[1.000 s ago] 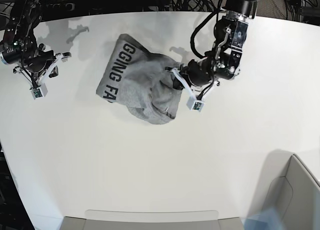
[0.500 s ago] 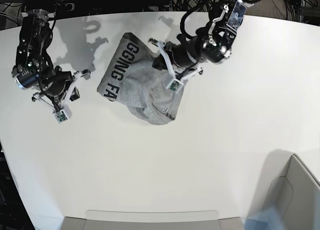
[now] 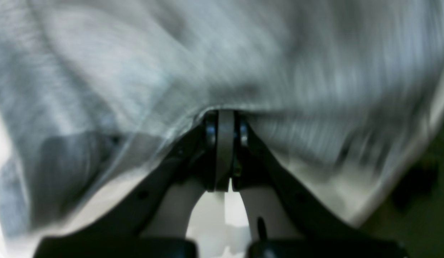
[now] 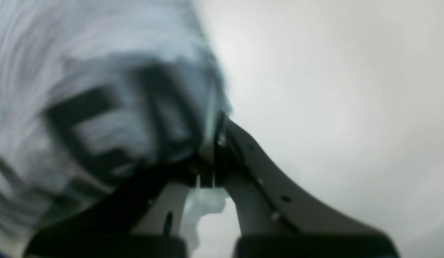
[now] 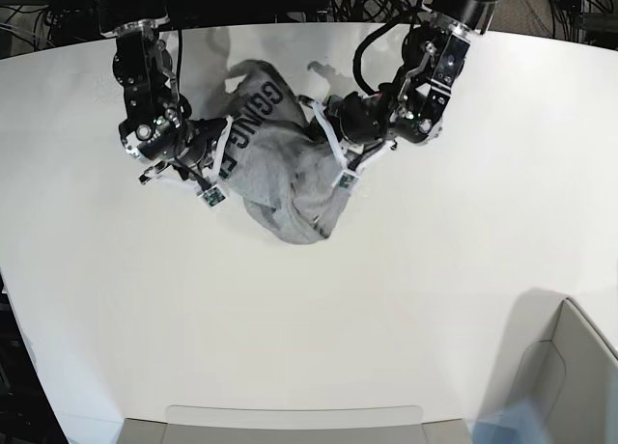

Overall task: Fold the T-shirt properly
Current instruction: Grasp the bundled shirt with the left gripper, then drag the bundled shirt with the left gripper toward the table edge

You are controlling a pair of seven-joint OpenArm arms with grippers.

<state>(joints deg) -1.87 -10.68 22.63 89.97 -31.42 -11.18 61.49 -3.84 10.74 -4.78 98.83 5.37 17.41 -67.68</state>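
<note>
The heather-grey T-shirt (image 5: 280, 174) lies crumpled on the white table, its black lettering along the upper left. My left gripper (image 5: 345, 179) is shut at the shirt's right edge. In the left wrist view its joined tips (image 3: 225, 116) sit tucked under a fold of the T-shirt (image 3: 172, 53). My right gripper (image 5: 212, 195) is shut against the shirt's left, lettered edge. The right wrist view shows its tips (image 4: 211, 150) touching the blurred, lettered T-shirt (image 4: 82, 89). I cannot tell whether either one pinches cloth.
The white table (image 5: 435, 299) extends in front and to the right. A grey box (image 5: 570, 376) stands at the bottom right corner and a grey panel (image 5: 290, 425) lies along the bottom edge. Cables (image 5: 367, 0) run behind the table.
My right arm swept from the far left to the shirt's left edge. My left gripper moved a little at the shirt's right edge. The shirt is bunched narrower and its lettered end shifted right.
</note>
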